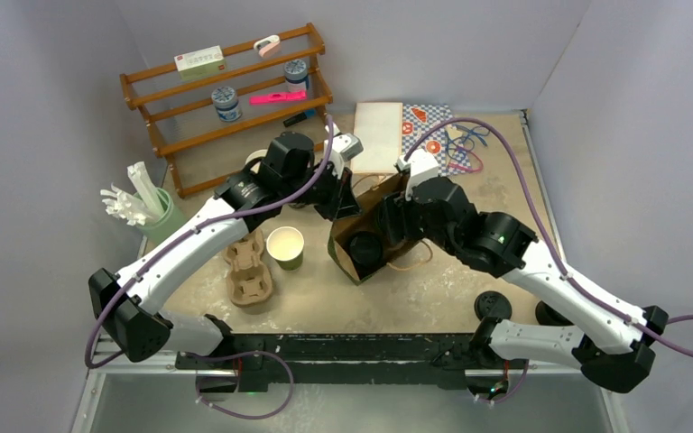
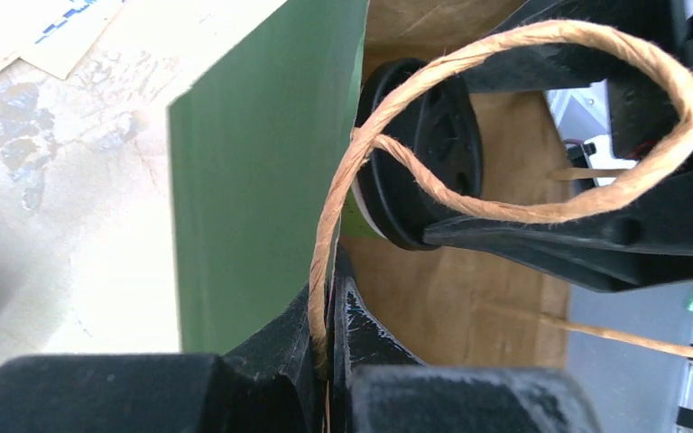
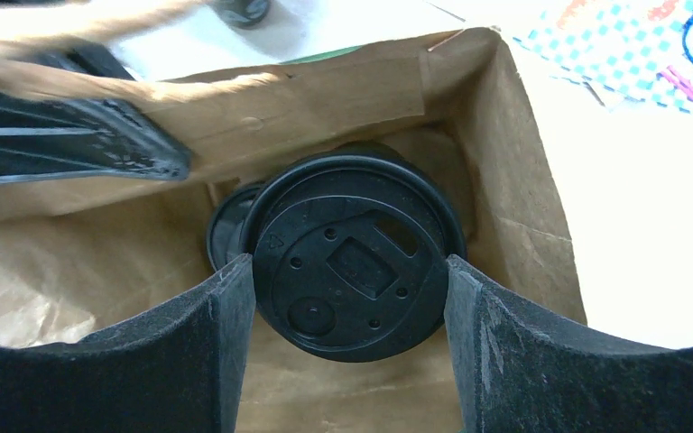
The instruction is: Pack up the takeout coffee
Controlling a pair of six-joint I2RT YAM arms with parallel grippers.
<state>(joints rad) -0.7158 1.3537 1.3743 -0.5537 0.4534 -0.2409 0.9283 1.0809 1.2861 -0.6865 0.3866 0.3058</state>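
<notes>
Right gripper (image 3: 350, 275) is inside the brown paper bag with the green outer face (image 3: 523, 180). It is clasped on the small olive-green paper cup with the round black plastic sip lid (image 3: 361, 262), one pad touching the lid's rim on each side.

The cup is held high in the bag, just inside its mouth, near the middle. Its lid faces straight back at my wrist, so the long axis runs along my line of reach, base toward the bag's bottom. I cannot tell whether the base rests on the bottom. A second dark round rim (image 3: 226, 225) shows behind the cup on the left; I cannot tell whether the two touch.

Left gripper (image 2: 325, 338) is clenched on the bag's mouth edge. It pinches the paper wall together with the foot of the tan twine handle (image 2: 320, 271) and holds the mouth open.

Pose:
- **Right arm:** folded, elbow out to the right, forearm angled toward centre, wrist dipped into the mouth.
- **Left arm:** stretched forward, wrist turned in to the bag's left wall.

Judgement: the right arm alone is on the cup. The next move is likely to lower the cup further into the bag, then let go and draw straight out along that axis, clear of the twine loop.
</notes>
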